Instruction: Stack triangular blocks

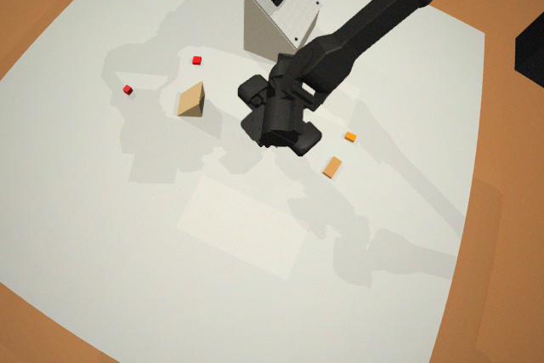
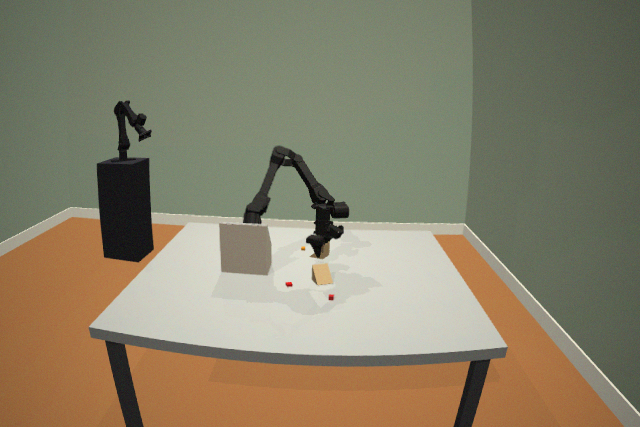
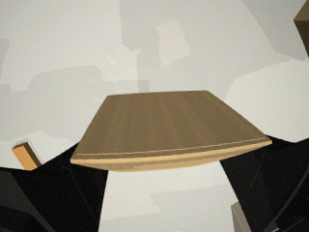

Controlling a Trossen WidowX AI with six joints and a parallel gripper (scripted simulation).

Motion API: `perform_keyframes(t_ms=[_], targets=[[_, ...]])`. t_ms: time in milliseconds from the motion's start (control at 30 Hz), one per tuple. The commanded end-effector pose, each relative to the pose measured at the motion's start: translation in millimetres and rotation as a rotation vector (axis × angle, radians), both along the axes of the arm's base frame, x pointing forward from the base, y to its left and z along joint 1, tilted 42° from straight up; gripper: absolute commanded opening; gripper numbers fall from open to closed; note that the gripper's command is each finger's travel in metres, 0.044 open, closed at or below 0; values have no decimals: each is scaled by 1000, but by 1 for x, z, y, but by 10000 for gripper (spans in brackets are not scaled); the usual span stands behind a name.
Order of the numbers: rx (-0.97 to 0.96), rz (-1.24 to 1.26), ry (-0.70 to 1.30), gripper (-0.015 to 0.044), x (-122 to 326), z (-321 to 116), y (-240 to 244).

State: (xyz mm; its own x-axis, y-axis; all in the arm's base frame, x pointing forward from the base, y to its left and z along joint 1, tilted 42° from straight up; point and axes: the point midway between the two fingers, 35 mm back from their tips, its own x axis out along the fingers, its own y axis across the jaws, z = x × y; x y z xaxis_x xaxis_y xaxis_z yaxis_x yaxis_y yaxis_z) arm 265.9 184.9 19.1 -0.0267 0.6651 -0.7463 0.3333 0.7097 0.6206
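- Two small red cubes, apart: one (image 1: 196, 60) (image 2: 288, 284), another (image 1: 127, 89) (image 2: 331, 297).
- A small orange block (image 1: 350, 136) (image 2: 303, 248), near a larger flat orange piece (image 1: 332, 167) (image 3: 26, 157).
- A black pedestal (image 1: 532, 51) (image 2: 125, 209) beyond the table, bearing another black arm (image 2: 122, 127).

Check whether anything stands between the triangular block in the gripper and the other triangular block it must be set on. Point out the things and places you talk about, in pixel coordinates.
Nothing visible stands between the held block (image 2: 325, 250) (image 3: 169, 123) in the gripper (image 2: 326, 251) (image 3: 160, 128) and the other triangular block (image 1: 191, 99) (image 2: 322, 274). The two red cubes (image 1: 196, 60) (image 2: 288, 284) lie beyond or beside it.
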Motion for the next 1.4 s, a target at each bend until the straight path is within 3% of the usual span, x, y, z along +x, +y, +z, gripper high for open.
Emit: perform_keyframes(t_ms=[0,767,1367], targets=[[3,-77,69,0,0,0,1],[-10,-524,469,0,0,1,1],[-14,-521,463,0,0,-16,15]])
